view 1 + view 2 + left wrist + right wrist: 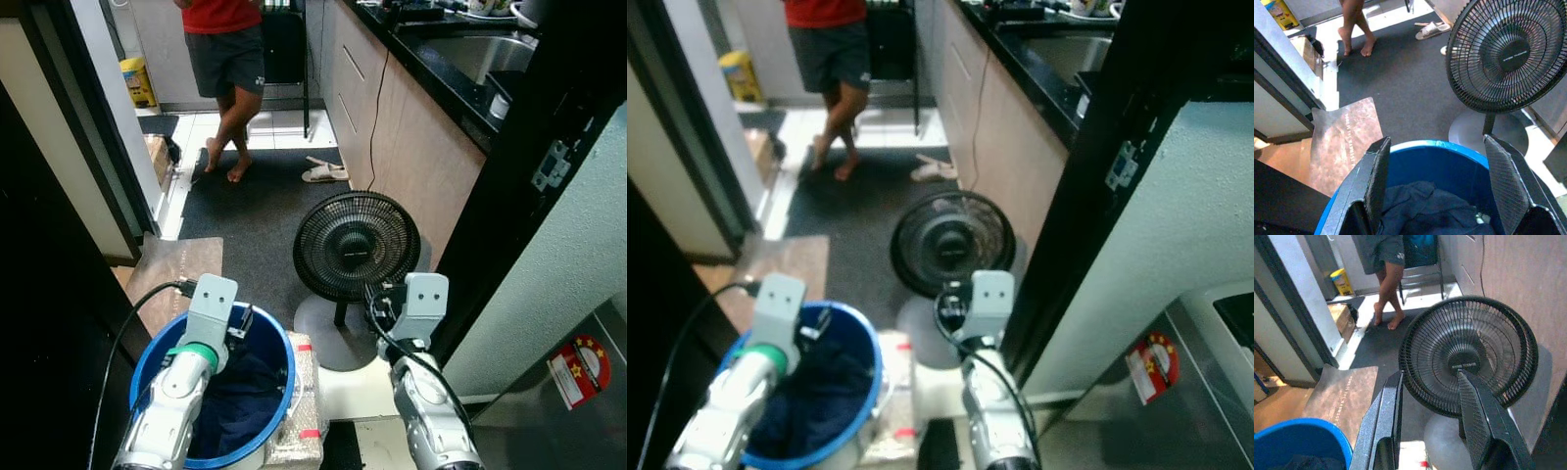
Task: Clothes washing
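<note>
A blue bucket (283, 345) stands on the floor at my lower left, holding dark blue clothes (243, 394). My left gripper (1436, 142) hovers over the bucket, open, with nothing between its fingers; the clothes (1425, 210) lie just below it. My right gripper (1430, 375) is also open and empty, held in the air facing a black floor fan (1469, 355). A grey washing machine (1185, 392) with a red sticker sits at the lower right.
The fan (355, 245) stands straight ahead on a dark mat. A barefoot person (227, 59) stands farther down the kitchen, near a pair of sandals (323, 172). Cabinets (411, 147) line the right side. A brown board (176, 269) and a wrapped package (299, 401) flank the bucket.
</note>
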Controlling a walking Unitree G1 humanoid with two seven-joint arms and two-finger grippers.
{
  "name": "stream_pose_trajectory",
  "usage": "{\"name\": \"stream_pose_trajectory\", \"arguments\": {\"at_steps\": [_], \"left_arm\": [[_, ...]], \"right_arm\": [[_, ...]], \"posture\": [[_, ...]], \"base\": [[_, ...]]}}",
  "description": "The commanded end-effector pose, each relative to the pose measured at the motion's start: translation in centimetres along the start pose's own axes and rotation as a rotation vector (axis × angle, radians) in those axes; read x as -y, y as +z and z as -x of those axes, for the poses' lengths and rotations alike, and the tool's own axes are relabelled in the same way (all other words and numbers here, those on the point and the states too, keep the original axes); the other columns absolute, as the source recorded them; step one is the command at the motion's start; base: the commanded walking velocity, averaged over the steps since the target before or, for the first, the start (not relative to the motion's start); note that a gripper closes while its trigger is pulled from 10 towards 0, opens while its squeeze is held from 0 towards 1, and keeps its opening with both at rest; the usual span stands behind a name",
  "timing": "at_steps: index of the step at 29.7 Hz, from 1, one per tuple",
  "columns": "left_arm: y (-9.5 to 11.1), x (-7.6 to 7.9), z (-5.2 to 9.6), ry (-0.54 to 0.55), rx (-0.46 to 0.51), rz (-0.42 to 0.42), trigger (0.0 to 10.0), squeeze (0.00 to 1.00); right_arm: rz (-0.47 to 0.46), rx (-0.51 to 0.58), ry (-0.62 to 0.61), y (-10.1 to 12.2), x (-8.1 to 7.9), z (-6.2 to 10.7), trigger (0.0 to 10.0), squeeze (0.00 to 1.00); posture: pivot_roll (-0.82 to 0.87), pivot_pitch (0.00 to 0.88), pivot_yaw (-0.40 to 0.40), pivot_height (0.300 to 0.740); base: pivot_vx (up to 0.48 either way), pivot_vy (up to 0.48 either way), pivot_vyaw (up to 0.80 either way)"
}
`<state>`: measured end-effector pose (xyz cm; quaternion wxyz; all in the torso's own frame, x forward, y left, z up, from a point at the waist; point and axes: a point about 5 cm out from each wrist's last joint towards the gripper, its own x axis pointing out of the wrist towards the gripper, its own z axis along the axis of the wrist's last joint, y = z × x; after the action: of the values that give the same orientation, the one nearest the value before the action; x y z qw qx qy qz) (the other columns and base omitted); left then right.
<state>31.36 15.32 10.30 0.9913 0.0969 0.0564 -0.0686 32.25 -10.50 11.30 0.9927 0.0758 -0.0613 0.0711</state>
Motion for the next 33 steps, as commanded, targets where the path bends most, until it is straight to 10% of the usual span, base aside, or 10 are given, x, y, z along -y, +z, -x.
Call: {"name": "stream_pose_trajectory", "arguments": {"at_steps": [1,33], "left_arm": [[-0.5,0.0,0.0,0.009,-0.017,-0.004,10.0,0.00],[-0.1,-1.1,0.3,0.041,-0.009,-0.014,10.0,0.00]], "right_arm": [[0.003,-0.005,0.023,0.1,-0.3,-0.4,10.0,0.00],[-0.027,0.005,0.047,0.6,-1.2,-1.2,10.0,0.00]], "posture": [[0.04,0.041,0.035,0.680],[0.08,0.052,0.039,0.565]], "base": [[0.000,0.000,0.00],[0.000,0.000,0.00]]}}
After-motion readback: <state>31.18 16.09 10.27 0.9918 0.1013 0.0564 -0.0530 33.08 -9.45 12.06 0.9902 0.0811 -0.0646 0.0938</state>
